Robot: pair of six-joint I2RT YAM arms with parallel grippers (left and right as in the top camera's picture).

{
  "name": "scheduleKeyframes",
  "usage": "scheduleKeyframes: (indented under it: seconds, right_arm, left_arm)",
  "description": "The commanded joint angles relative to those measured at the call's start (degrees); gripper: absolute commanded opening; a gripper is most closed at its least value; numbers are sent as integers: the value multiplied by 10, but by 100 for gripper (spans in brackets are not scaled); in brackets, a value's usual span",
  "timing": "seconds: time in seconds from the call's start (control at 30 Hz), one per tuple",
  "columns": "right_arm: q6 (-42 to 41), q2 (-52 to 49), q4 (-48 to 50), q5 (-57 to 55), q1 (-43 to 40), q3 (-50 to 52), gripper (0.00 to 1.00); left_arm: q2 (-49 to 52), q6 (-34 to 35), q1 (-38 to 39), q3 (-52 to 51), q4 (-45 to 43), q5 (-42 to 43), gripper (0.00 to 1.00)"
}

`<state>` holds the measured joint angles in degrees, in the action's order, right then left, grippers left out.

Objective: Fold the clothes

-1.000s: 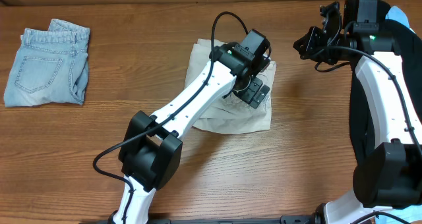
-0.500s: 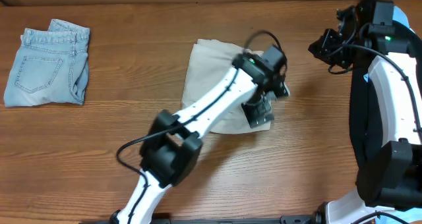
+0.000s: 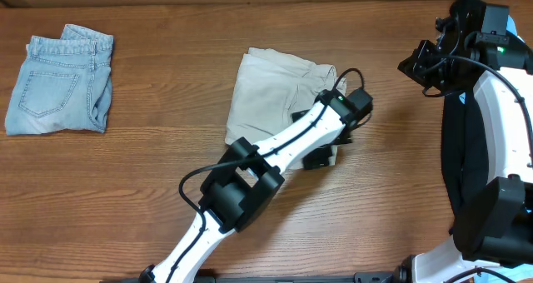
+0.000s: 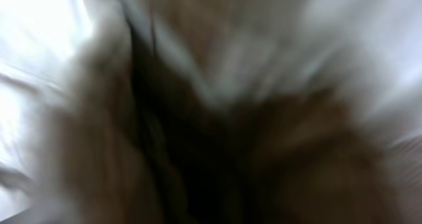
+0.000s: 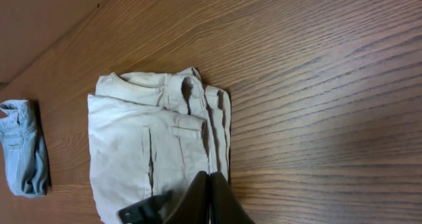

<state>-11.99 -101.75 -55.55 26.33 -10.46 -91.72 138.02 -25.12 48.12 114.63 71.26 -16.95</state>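
The beige shorts [image 3: 271, 104] lie folded in the middle of the table, with the waistband at the far side and bunched folds along the right edge. My left gripper [image 3: 321, 156] is down at the shorts' front right corner. Its wrist view is a blur of pale fabric [image 4: 217, 59] pressed close, with the jaws hidden in dark. My right gripper [image 3: 423, 67] hangs above the table, well to the right of the shorts. In the right wrist view its fingers [image 5: 211, 184] are closed together and empty, above bare table.
Folded light-blue denim shorts [image 3: 60, 83] lie at the far left, and also show in the right wrist view [image 5: 23, 151]. Bare wooden table [image 3: 391, 175] lies between the beige shorts and the right arm.
My left gripper has slid from the shorts' middle toward their front right corner, and the elbow swung right. The right gripper has drawn away to the right.
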Motion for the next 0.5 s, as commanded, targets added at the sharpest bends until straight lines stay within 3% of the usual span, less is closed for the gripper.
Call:
scheduleKeyframes:
  seconds: [0.0, 0.1, 0.3, 0.4, 0.47]
  right_arm:
    - [2, 0, 1, -3, -2, -6, 5]
    - [2, 0, 1, -3, -2, -6, 5]
    - [2, 0, 1, -3, -2, -6, 5]
    - [2, 0, 2, -3, -2, -6, 6]
    - [2, 0, 3, -3, -2, -6, 6]
  left_arm:
    - [37, 21, -57, -11, 59, -76, 93]
    - [37, 22, -89, -11, 92, -75, 100]
    - [8, 11, -104, 2, 109, -73, 100]
    - [-34, 10, -98, 25, 101, -46, 100]
    - [-77, 14, -97, 56, 89, 35, 100]
